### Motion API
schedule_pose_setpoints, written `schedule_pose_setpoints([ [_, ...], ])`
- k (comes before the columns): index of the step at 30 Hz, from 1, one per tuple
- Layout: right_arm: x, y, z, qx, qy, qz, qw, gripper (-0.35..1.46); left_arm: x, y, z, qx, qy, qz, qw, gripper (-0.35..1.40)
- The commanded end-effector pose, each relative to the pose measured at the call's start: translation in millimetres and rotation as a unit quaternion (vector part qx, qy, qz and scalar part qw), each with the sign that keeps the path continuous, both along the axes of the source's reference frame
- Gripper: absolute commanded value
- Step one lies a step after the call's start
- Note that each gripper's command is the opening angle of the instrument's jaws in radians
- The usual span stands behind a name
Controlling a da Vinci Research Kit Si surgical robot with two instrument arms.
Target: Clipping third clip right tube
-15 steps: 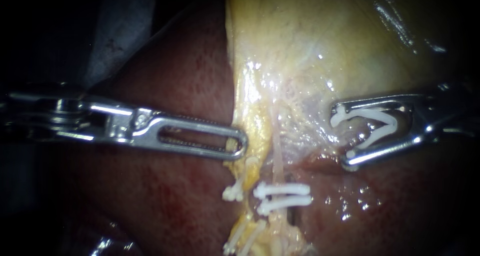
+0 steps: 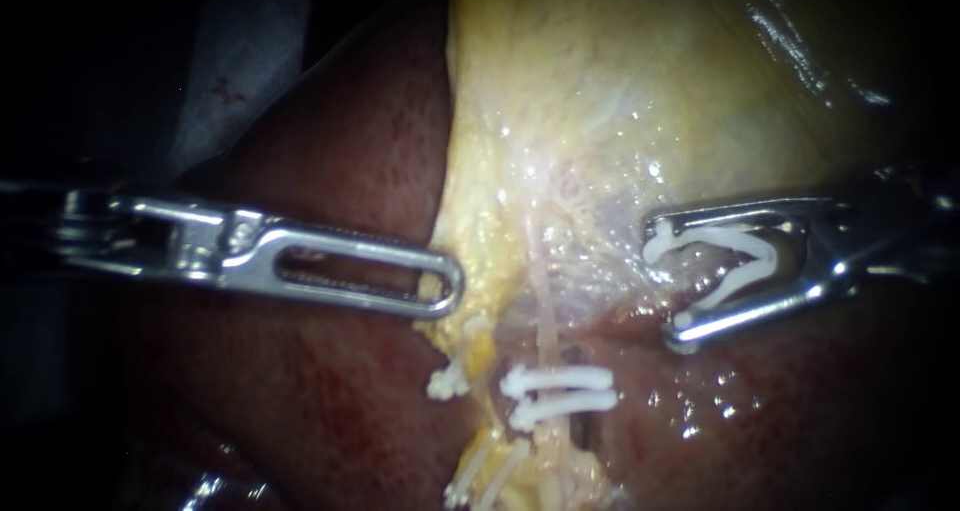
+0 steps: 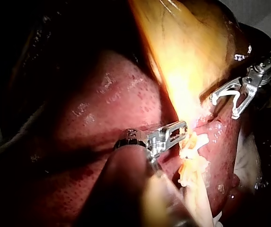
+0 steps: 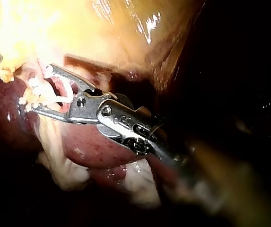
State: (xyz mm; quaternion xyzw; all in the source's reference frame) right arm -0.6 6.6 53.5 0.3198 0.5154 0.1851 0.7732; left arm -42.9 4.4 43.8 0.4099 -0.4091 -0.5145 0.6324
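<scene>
The clip (image 2: 720, 235), white and spread in a V, sat gripped between the right instrument's (image 2: 668, 281) wide-set jaws. It was just right of the right tube (image 2: 545, 321), not touching it, and above two clips (image 2: 560, 391) already across that tube. The left instrument (image 2: 450, 283) had its jaws clamped on the edge of the yellow tissue (image 2: 470, 241), over the liver (image 2: 330, 391).

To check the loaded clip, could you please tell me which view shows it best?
The endoscope view: the open white clip lies broadside in the right instrument, with both arms and its bend visible. The left wrist view shows it small and far off. The right wrist view shows it close, but partly lost against pale tissue.
</scene>
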Motion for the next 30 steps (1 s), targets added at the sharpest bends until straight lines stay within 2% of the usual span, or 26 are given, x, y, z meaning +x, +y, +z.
schedule_pose_setpoints([
  [1,0.1,-0.1,0.1,0.002,-0.001,0.001,1.0,0.58,0.2,0.0,-0.5,0.001,0.0,-0.001,1.0,-0.35],
  [7,1.5,-1.2,0.9,0.016,-0.005,0.004,0.9998,0.58,1.1,0.1,-2.4,0.003,-0.001,-0.005,1.0,-0.35],
  [15,3.3,-2.9,2.4,0.036,-0.006,-0.001,0.9993,0.58,1.7,0.3,-2.7,0.003,0.0,-0.007,1.0,-0.35],
  [23,4.8,-3.9,3.4,0.05,-0.006,-0.008,0.9987,0.56,1.8,0.3,-2.9,0.003,-0.001,-0.008,1.0,-0.35],
  [28,5.6,-4.5,4.2,0.06,0.0,-0.025,0.9979,0.53,1.8,0.3,-3.0,0.003,-0.001,-0.008,1.0,-0.35],
  [30,6.1,-4.7,4.6,0.061,-0.001,-0.024,0.9978,0.52,1.8,0.2,-3.1,0.003,-0.001,-0.008,1.0,-0.35],
])
